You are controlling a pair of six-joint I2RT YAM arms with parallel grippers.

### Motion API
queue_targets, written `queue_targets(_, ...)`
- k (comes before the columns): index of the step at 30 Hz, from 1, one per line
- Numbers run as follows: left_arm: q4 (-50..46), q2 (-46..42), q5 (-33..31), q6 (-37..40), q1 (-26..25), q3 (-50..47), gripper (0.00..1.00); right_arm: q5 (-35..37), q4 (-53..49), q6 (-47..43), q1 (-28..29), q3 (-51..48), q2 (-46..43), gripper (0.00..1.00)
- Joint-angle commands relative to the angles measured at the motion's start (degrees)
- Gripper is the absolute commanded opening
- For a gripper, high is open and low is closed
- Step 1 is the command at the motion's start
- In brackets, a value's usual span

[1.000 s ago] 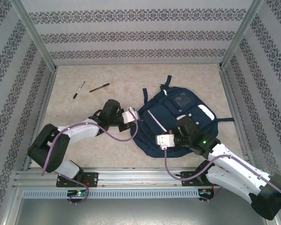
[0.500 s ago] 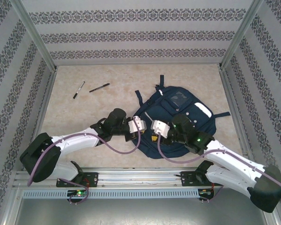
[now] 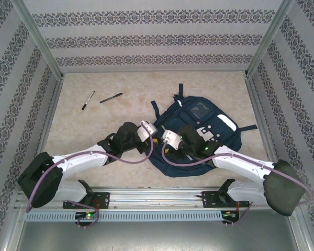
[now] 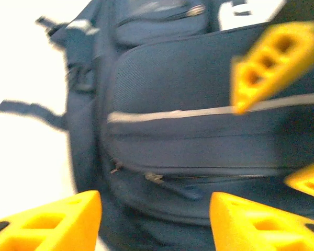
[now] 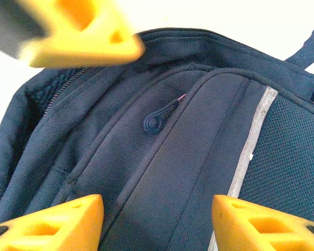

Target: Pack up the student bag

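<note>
The student bag [image 3: 204,128], navy with thin white stripes and pale front patches, lies flat at centre right of the table. Both grippers meet at its near-left edge. My left gripper [image 3: 156,136] hovers open over the bag [image 4: 188,89], its orange fingers [image 4: 47,222] apart above a zip pull [image 4: 172,185] with nothing between them. My right gripper [image 3: 163,148] is also open just above the bag [image 5: 199,157], short of a round zip pull [image 5: 159,119]. The other gripper's orange fingers cross the top of each wrist view.
Two dark pens [image 3: 88,100] [image 3: 111,98] lie on the table at the far left. Patterned walls and metal rails [image 3: 47,63] close in the table on three sides. The bag's dark straps [image 3: 157,110] trail off its left and right sides.
Both grippers have opened, the right one first, the left in the last half second. The bag has shifted left and turned a little. Both arms have drawn together at its near-left edge.
</note>
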Motion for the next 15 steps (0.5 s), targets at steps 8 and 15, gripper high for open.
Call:
queue_targets(8, -15.9, -0.7, -0.8, -27.2, 11.1, 7.9, 0.85, 7.5, -15.5, 8.9, 4.0, 15.2, 7.5, 0.72)
queue_targets(15, -19.8, -3.1, 7.6, -33.3, 19.3, 7.6, 0.87, 15.7, -21.3, 14.0, 4.2, 20.2, 17.0, 0.7)
